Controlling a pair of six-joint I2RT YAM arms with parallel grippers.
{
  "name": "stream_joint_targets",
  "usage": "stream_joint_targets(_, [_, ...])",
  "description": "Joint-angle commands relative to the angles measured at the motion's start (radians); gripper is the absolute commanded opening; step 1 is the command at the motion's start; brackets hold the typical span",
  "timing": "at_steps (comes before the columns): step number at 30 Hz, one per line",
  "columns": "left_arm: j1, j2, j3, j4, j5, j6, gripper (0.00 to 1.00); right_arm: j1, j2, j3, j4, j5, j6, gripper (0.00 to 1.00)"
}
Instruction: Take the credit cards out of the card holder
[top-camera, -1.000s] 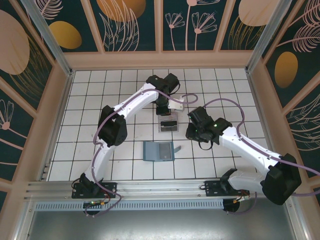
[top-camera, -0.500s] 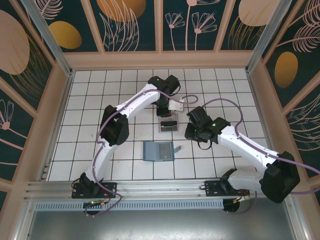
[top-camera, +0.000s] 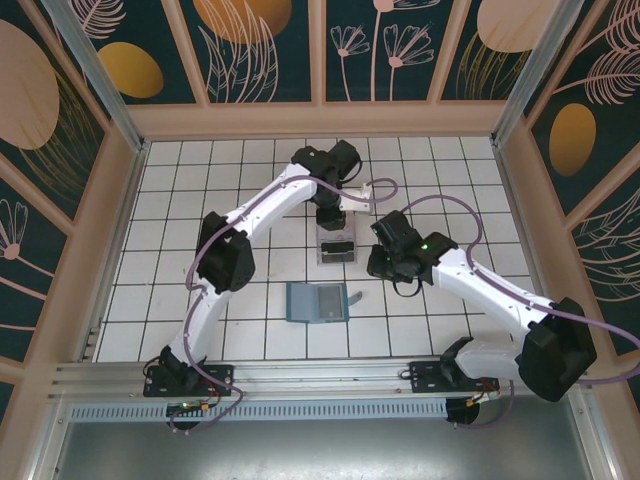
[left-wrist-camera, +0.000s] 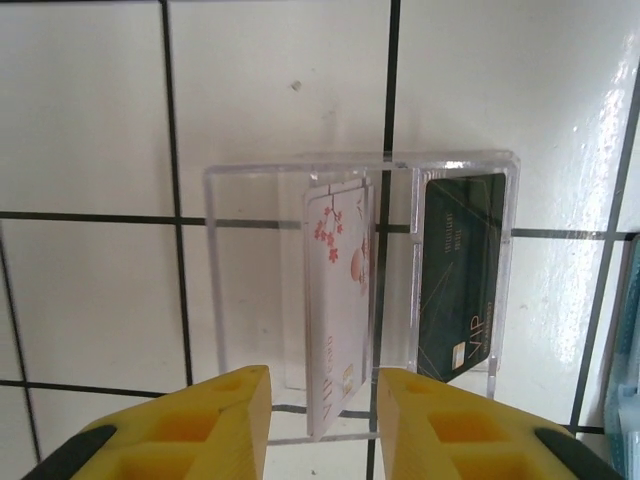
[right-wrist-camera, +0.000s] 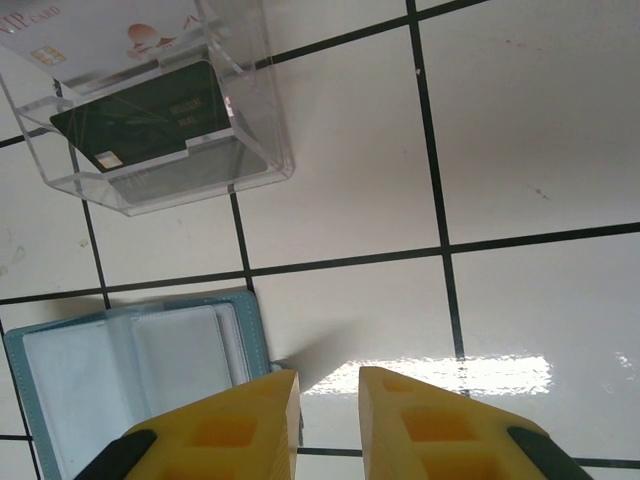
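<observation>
Two credit cards in tray; left gripper parted above, right gripper parted, empty. Next, I'd check card holder toward table's near edge.

A clear plastic box holds a white flowered card behind a black card; a teal card holder lies nearer the table's near edge.

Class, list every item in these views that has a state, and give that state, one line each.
card holder, open, lying flat.
clear plastic tray, holds two cards.
white card, in the tray beside the black one, tilted on its edge.
black card, in the tray's near compartment.
left gripper, open above the white card.
right gripper, slightly open, holding nothing.
</observation>
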Motion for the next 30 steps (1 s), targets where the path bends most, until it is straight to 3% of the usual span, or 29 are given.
stream_joint_targets(1, [0.005,-0.126,-0.056,0.089,0.034,-0.073,0.37,-0.005,0.018,0.008,0.056,-0.033,-0.019,0.24])
stream_joint_targets(7, [0.005,-0.313,-0.331,0.372,0.049,-0.339,0.43,-0.007,0.069,-0.021,0.126,-0.092,-0.027,0.27])
stream_joint_targets(14, [0.008,-0.545,-0.717,0.766,-0.123,-0.765,0.49,-0.008,0.125,-0.052,0.189,-0.171,-0.043,0.29])
stream_joint_targets(19, [0.007,-0.578,-0.77,0.751,-0.153,-1.007,0.51,-0.007,0.148,-0.094,0.226,-0.224,-0.043,0.29])
stream_joint_targets(30, [0.005,-0.582,-0.93,0.771,0.06,-1.413,0.48,0.01,0.165,-0.139,0.239,-0.241,-0.049,0.29])
